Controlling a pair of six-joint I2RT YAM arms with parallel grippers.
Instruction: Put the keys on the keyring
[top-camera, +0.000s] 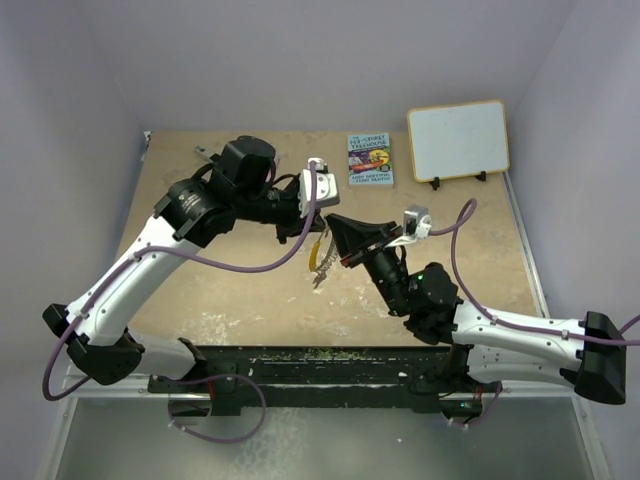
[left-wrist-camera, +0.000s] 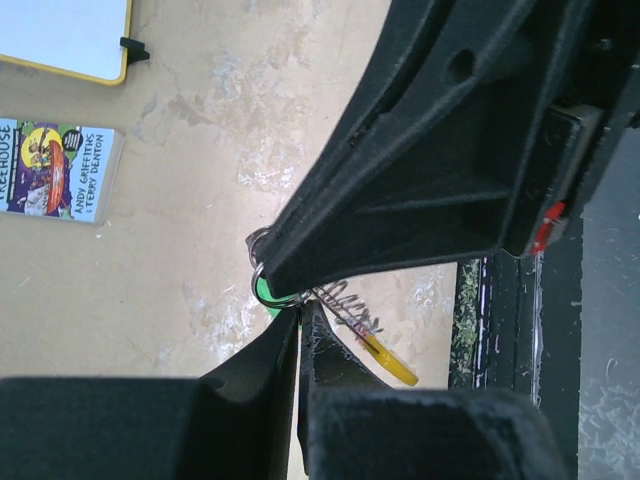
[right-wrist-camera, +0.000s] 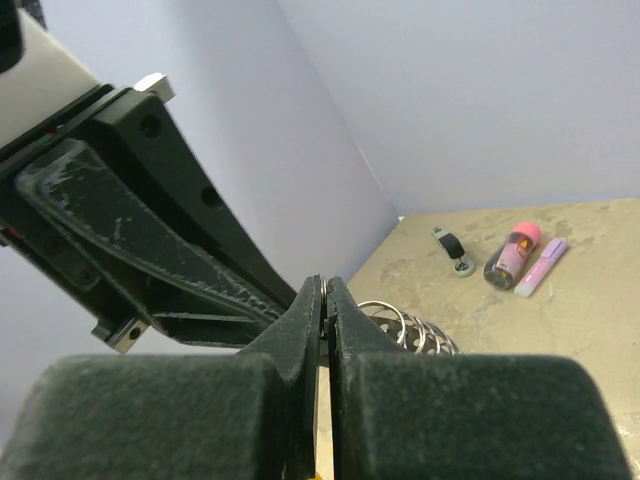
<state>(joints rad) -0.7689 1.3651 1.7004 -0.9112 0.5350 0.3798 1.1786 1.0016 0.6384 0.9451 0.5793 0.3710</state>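
Both grippers meet above the middle of the table. My right gripper is shut on a thin silver ring; in the left wrist view its tip has that small ring and a green key tag against it. My left gripper is shut just below, its tips at the keyring, whose coiled wire and yellow stretch run out to the lower right. In the top view the keyring hangs under the left gripper and right gripper. The blue and red keys are not visible.
A book and a small whiteboard are at the back of the table. A black-and-silver tool, a pink tube and a purple marker lie by the back left wall. A black rail runs along the front edge.
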